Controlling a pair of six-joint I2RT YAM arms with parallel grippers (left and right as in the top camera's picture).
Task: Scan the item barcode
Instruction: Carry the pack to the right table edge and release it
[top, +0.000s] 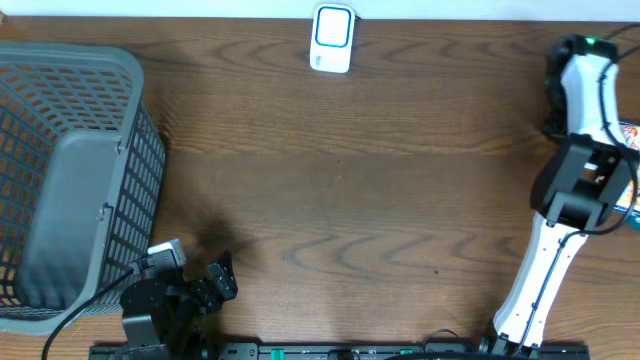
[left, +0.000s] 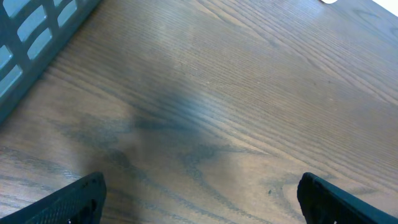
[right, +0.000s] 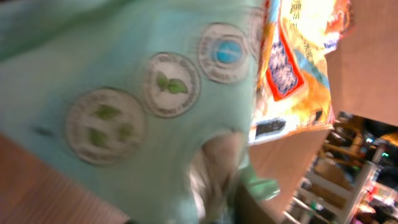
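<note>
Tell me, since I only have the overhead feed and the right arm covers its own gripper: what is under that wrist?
Observer: The right wrist camera is filled by a blurred mint-green pouch with round leaf badges.
Operator: Anything else there?
Observer: An orange and yellow packet shows beside it, at that view's upper right.
Operator: Any barcode showing?
Observer: None in that view, only the badges and blurred print.
</note>
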